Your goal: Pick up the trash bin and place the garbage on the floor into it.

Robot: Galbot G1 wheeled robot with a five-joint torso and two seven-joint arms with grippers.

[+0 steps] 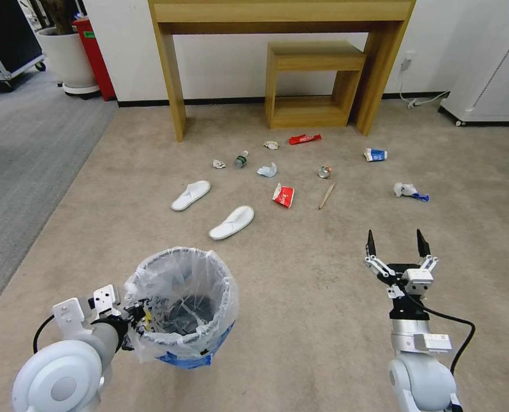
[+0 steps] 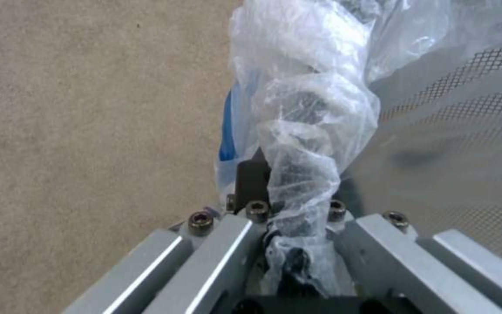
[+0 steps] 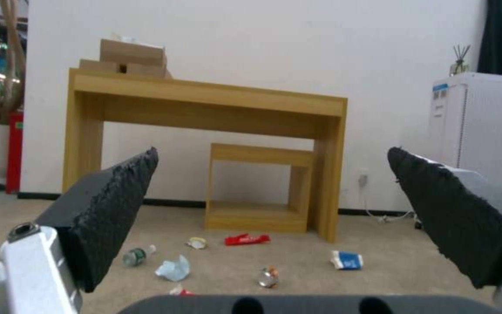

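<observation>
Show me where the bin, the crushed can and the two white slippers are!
trash bin [image 1: 181, 343]: head view, on its bag-covered front wall.
crushed can [image 1: 324, 171]: head view, on the can's middle.
slipper farther from the bin [image 1: 190, 195]: head view, on its strap.
slipper nearer the bin [image 1: 231, 222]: head view, on its sole.

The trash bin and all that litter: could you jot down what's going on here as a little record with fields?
Trash bin: round, clear-bag liner, held near the robot
Left pincer: shut on the bin's rim and bag
Right pincer: open, holding nothing, pointing toward the litter
Floor: beige carpet
Slippers: two white, one and another, nearest the bin
Red wrappers: one mid-carpet, one by the wooden table
Other litter: clear bottle, crushed can, wooden stick, blue-white carton
</observation>
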